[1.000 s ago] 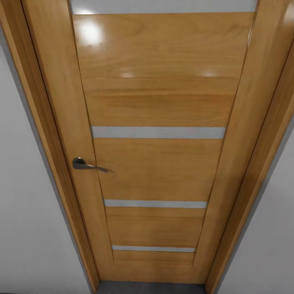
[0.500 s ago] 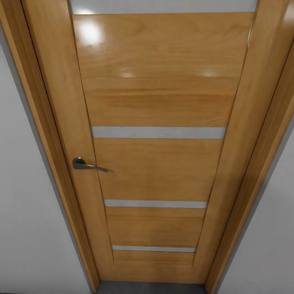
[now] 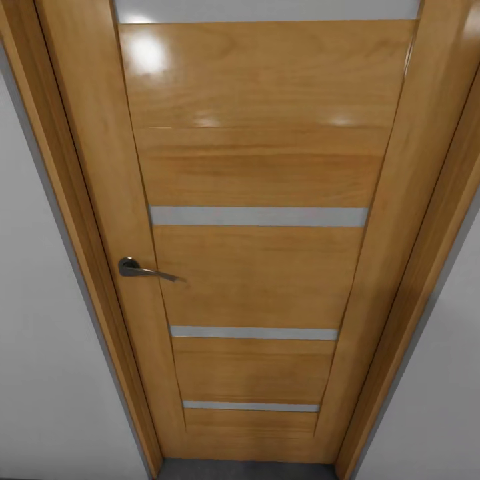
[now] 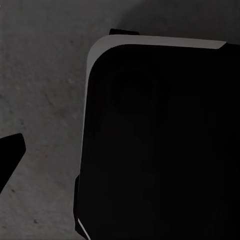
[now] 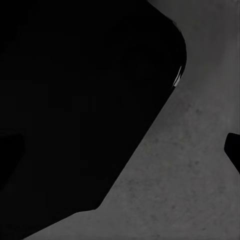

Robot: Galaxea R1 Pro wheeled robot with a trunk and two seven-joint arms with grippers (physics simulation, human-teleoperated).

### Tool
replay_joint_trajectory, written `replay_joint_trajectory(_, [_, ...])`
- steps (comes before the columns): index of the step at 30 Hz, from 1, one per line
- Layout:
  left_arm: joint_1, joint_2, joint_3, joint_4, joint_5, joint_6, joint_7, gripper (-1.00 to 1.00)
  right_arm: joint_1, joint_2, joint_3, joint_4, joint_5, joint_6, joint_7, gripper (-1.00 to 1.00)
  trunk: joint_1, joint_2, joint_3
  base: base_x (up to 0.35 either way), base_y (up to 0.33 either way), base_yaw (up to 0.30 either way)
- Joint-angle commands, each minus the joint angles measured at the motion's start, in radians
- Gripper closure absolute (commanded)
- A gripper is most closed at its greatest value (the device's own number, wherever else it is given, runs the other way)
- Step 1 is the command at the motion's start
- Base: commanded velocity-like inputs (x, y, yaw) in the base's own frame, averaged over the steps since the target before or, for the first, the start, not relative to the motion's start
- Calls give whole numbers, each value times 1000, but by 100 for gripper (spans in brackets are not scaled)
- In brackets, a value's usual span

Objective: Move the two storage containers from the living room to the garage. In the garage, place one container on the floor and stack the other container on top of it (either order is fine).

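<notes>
White walls [image 3: 40,373] either side, closed wood-panelled door [image 3: 257,267] dead ahead, grey lever handle [image 3: 143,269] at left, dark grey floor [image 3: 247,470] strip at threshold, mottled floor under both wrists beside black robot body [image 4: 160,145], hand state on either arm: cannot tell.

Door [image 3: 260,267] is cut off at the top edge & both frame posts run out of the pic, so can't see its full height. Just a sliver of dark floor [image 3: 247,470] at the bottom edge. Wrist cams: a big black shape [image 4: 160,145] blocks most of the mottled grey floor [image 4: 40,90] (too dark to tell what it is), same w/ the right one [image 5: 75,100]. Dark tips at the edges [image 4: 10,152] are cropped, so grip state is unclear.
</notes>
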Motion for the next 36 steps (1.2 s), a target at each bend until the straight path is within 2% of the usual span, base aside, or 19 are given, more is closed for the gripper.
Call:
replay_joint_trajectory(1, [0, 0, 0, 0, 8, -2, 0, -100, 0, 0, 4, 0, -4, -9, 0, -100, 0, 0, -1, 0, 0, 0])
replay_joint_trajectory(14, [0, -1, 0, 0, 7, -1, -1, -100, -3, -4, 6, -4, -7, -23, -20, -100, 0, 0, -1, 0, 0, 0])
replay_joint_trajectory(18, [0, -2, 0, 0, 7, -2, -1, -100, -12, -10, 6, -74, -9, -22, -37, -100, 0, 0, -1, 0, 0, 0])
replay_joint_trajectory(24, [0, -3, 0, 0, 7, -1, -1, -100, -15, -65, 2, -294, -16, -3, -35, -100, 0, 0, -1, 0, 0, 0])
replay_joint_trajectory(26, [0, -3, 0, 0, 7, -1, -1, -100, -20, -81, 0, -339, -17, 15, -31, -100, 0, 0, -1, 0, 0, 0])
replay_joint_trajectory(28, [0, -3, 0, 0, 7, -1, -1, -100, -47, -106, -2, -372, -21, 51, -23, -100, 0, 0, -1, 0, 0, 0])
replay_joint_trajectory(30, [0, -3, 0, 0, 7, -1, -1, -100, -75, -118, -4, -383, -31, 75, -7, -100, 0, 0, -1, 0, 0, 0])
replay_joint_trajectory(32, [0, -3, 0, 0, 7, -1, -1, -100, -125, -138, -6, -390, -72, 100, 48, -100, 0, 0, -1, 0, 0, 0])
replay_joint_trajectory(33, [0, -3, 0, 0, 7, -1, -1, -100, -180, -161, -6, -393, -113, 127, 125, -100, 0, 0, -1, 0, 0, 0])
replay_joint_trajectory(36, [0, -3, 0, 0, 7, -1, -1, -100, -243, -180, -6, -394, -133, 160, 190, -100, 0, 0, -1, 0, 0, 0])
